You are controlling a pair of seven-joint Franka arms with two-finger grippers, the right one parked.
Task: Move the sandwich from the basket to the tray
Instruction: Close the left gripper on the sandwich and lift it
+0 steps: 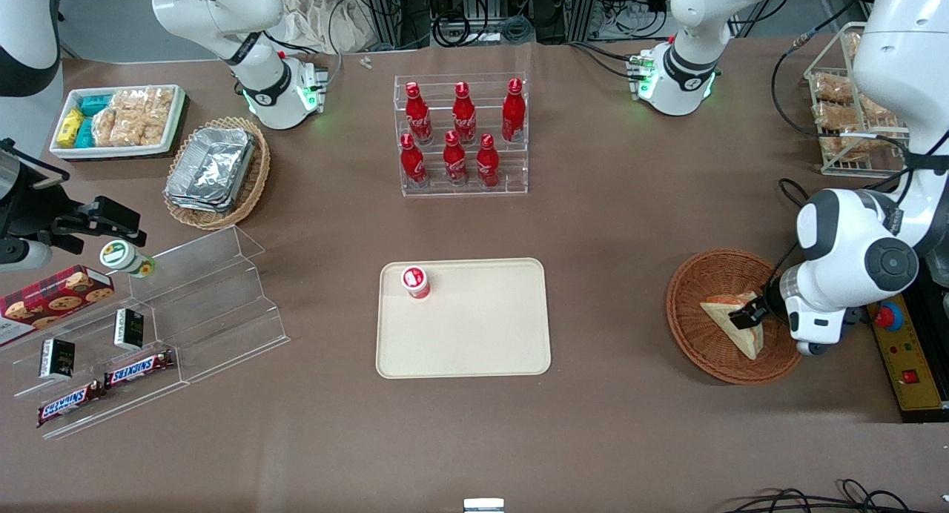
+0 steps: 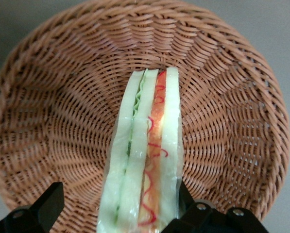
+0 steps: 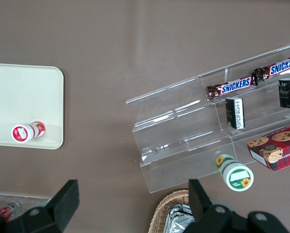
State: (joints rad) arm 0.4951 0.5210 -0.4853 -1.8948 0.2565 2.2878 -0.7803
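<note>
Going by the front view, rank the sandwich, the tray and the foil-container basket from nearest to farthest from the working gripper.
Gripper sits over the round basket.
1. Sandwich, at the fingertips, in that basket.
2. Tray, mid-table.
3. Foil-container basket, toward the parked arm's end.

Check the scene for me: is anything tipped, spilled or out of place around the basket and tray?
Nothing looks spilled or damaged. The clear-wrapped triangular sandwich lies in the round reddish-brown wicker basket, with the left gripper open around it. One oddity: a small red-and-white lidded cup already stands on the flat beige plastic tray, near one corner.
</note>
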